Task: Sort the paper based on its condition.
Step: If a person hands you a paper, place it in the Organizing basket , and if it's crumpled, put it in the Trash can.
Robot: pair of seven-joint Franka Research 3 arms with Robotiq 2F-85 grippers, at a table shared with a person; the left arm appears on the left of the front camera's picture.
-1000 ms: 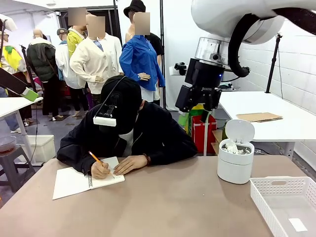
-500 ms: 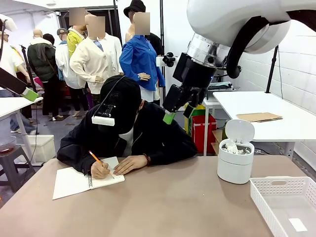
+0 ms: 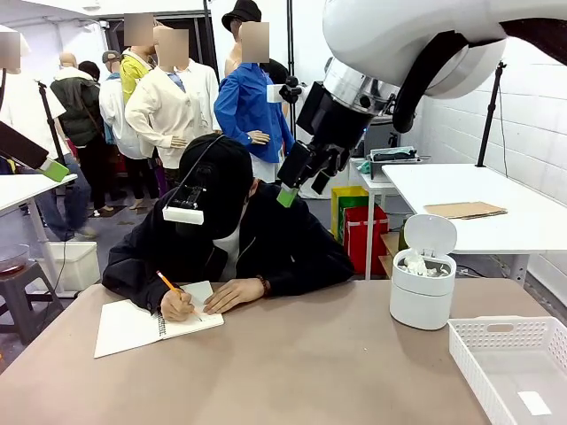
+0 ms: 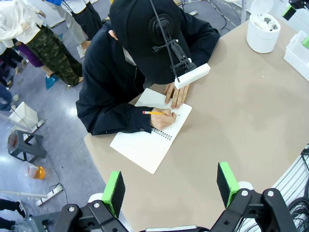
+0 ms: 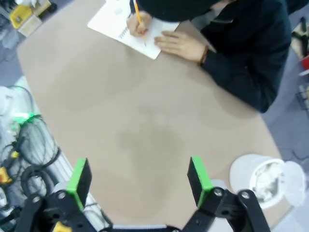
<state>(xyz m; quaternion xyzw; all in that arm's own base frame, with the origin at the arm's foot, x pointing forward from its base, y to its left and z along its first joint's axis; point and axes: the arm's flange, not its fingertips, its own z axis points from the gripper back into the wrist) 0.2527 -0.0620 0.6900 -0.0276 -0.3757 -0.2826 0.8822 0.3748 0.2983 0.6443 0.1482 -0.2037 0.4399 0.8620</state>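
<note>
Two released, empty hands above the table [image 3: 310,354]: left hand [image 4: 170,186], right hand [image 5: 139,176]; crumpled paper [image 3: 416,264] in white bin [image 3: 423,305].

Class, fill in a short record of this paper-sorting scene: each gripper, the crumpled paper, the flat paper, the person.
left gripper: open, high over the table
right gripper: open, high over the table
crumpled paper: in the open-lidded white bin
flat slip: in the white basket
person: writing in a spiral notebook with a pencil

Tan table [image 3: 310,354], wht paper [image 3: 420,264] in wht bin [image 3: 422,305], orange pencil [image 3: 168,282].
</note>
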